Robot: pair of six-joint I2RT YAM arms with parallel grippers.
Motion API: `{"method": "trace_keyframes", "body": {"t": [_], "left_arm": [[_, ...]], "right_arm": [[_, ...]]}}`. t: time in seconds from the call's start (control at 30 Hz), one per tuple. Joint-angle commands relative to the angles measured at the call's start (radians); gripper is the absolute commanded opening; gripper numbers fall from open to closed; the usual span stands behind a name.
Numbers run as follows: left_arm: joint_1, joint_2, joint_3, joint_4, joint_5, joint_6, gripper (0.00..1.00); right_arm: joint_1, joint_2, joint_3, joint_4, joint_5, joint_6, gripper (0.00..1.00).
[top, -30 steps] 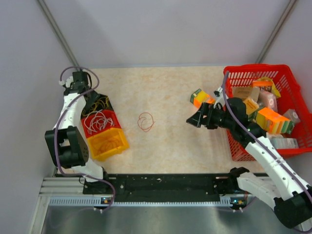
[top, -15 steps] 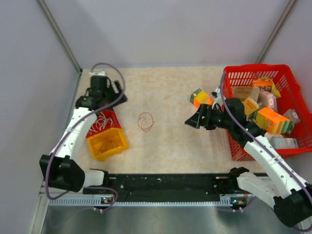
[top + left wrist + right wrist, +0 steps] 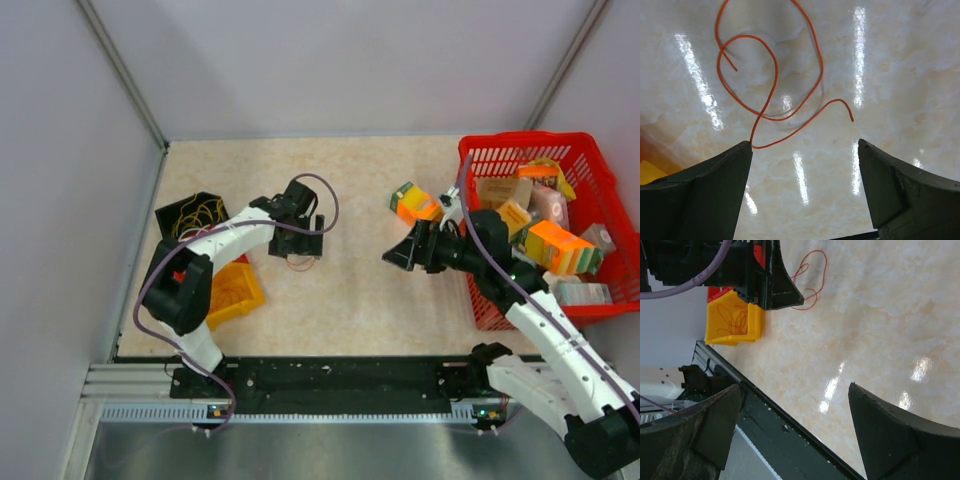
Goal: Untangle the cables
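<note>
Swinging over from the black bin (image 3: pixel 180 208), my left gripper (image 3: pixel 805 150) now hangs open above the lone red cable (image 3: pixel 771 95), ready to pinch it. My right gripper (image 3: pixel 795 387) waits open.

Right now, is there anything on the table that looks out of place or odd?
Yes. One orange-and-green box lies on the table outside the red basket, while the other boxes are inside it. Also, a single red wire lies loose on the table, apart from the yellow bin, in front of the open left fingers.
</note>
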Motion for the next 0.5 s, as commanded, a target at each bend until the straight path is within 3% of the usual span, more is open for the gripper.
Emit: {"method": "trace_keyframes", "body": {"t": [0.0, 0.13, 0.27, 0.47], "left_arm": [[0.001, 0.012, 0.04, 0.016, -0.117, -0.023, 0.89], [0.003, 0.081, 0.08, -0.016, -0.139, -0.035, 0.84], [0.001, 0.104, 0.08, -0.021, -0.192, -0.033, 0.94], [0.029, 0.158, 0.074, -0.004, -0.191, -0.017, 0.95]], "right_arm": [[-0.009, -0.032, -0.017, 0.019, 0.004, 0.007, 0.87], [-0.009, -0.029, -0.016, 0.019, 0.003, 0.004, 0.87], [-0.009, -0.026, -0.011, 0.017, 0.004, 0.002, 0.87], [-0.009, -0.015, -0.017, 0.017, 0.0, -0.001, 0.87]]}}
